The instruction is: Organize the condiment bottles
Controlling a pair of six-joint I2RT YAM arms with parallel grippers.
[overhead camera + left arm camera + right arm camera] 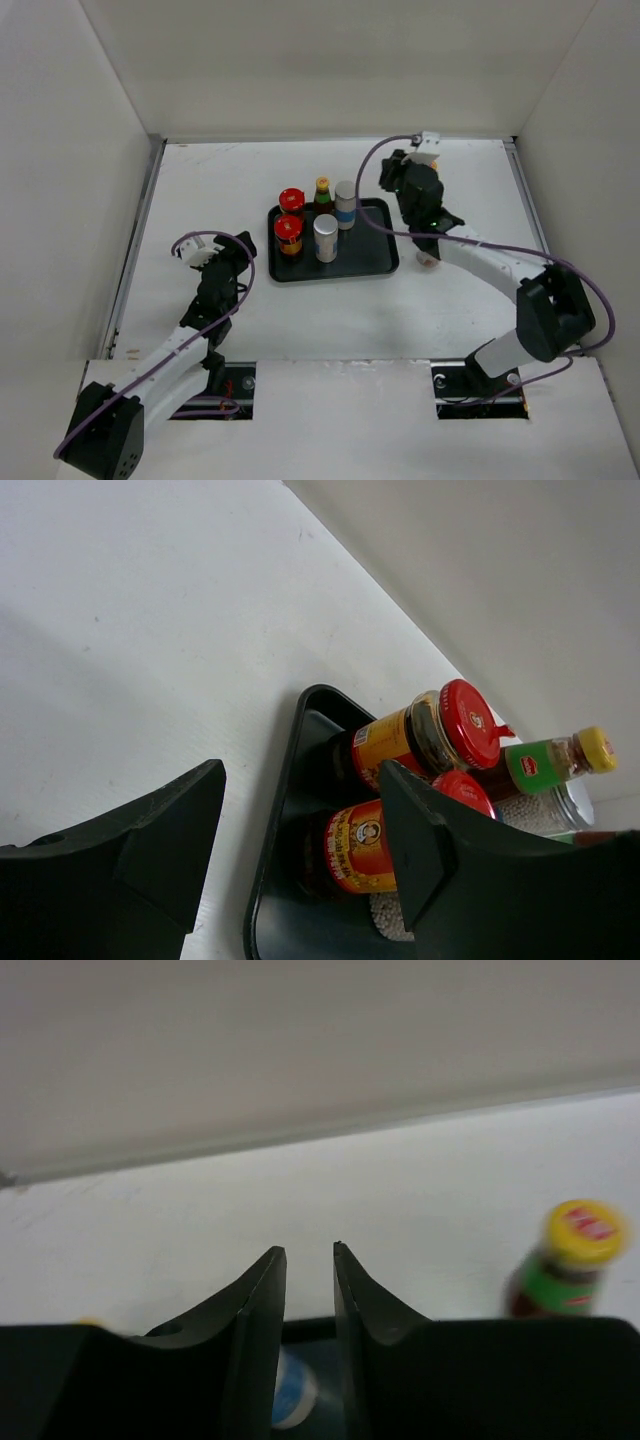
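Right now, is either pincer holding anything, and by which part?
Nothing is held: the left pincer gapes empty, and the right pincer is narrowly parted with nothing between.

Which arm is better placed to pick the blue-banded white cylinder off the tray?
Right. The right gripper hangs directly beside the blue-banded white cylinder, seen under its fingers. The left gripper sits left of the black tray, red-lidded jars between.
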